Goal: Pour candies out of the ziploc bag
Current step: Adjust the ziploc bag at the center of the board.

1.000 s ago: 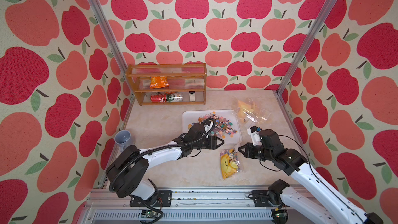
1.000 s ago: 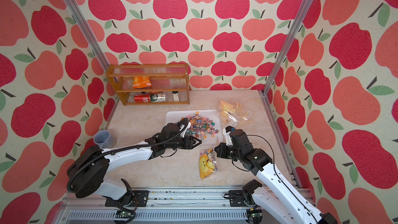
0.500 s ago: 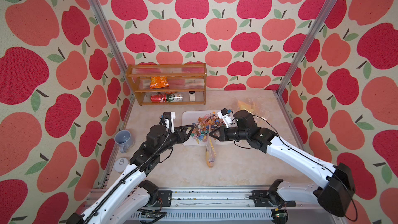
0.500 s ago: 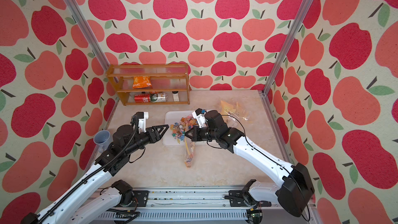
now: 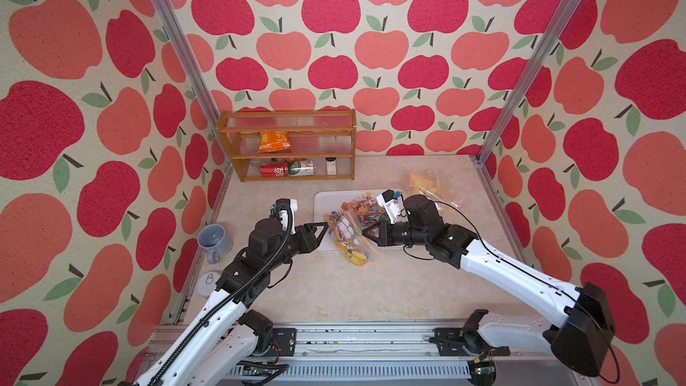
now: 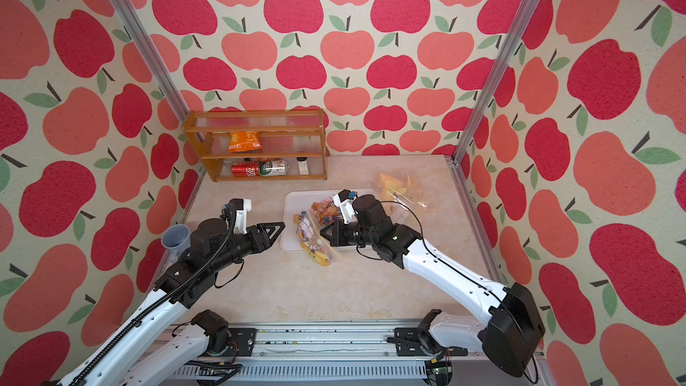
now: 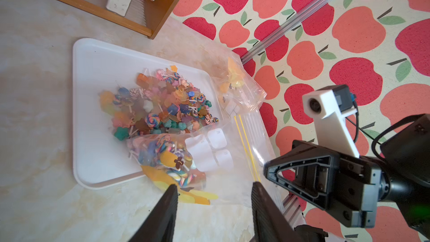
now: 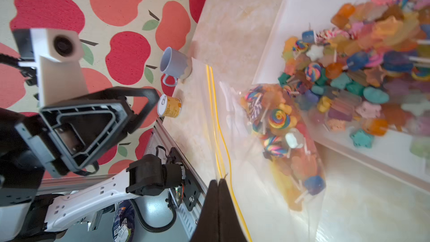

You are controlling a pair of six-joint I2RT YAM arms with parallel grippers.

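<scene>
Grippers: 2 in view.
Left: left gripper (image 7: 214, 185) has its jaws parted partway and holds nothing. Tips are clear of the bag. It also shows in a top view (image 5: 326, 225).
Right: right gripper (image 8: 218, 181) has its jaws pressed together on the bag's edge, at the yellow zip strip.
Bags: 2. The bag (image 7: 232, 159) hangs tilted from the right gripper, its filled end in the air above the tray's near rim. The second bag (image 5: 430, 185) lies flat beyond the tray toward the right wall, with yellow pieces inside.
Candy: candies (image 7: 160, 103) sit loose in 1 pile on the tray. A second lot (image 8: 277, 122) is inside the bag. Too many to count.
Tray: 1, white tray (image 5: 322, 200), mid-table.
Shelf: 1 wooden shelf (image 5: 286, 131) at the back wall.
Shelf load: 1 orange snack packet (image 5: 274, 142) on the middle level. Bottom level has 2 cans lying down, red can (image 5: 274, 169) and green can (image 5: 301, 167), plus 1 small bottle (image 5: 331, 165) upright beside them.
Left table edge: 1 grey mug (image 5: 213, 241), with 1 small tin (image 8: 169, 107) near it.
</scene>
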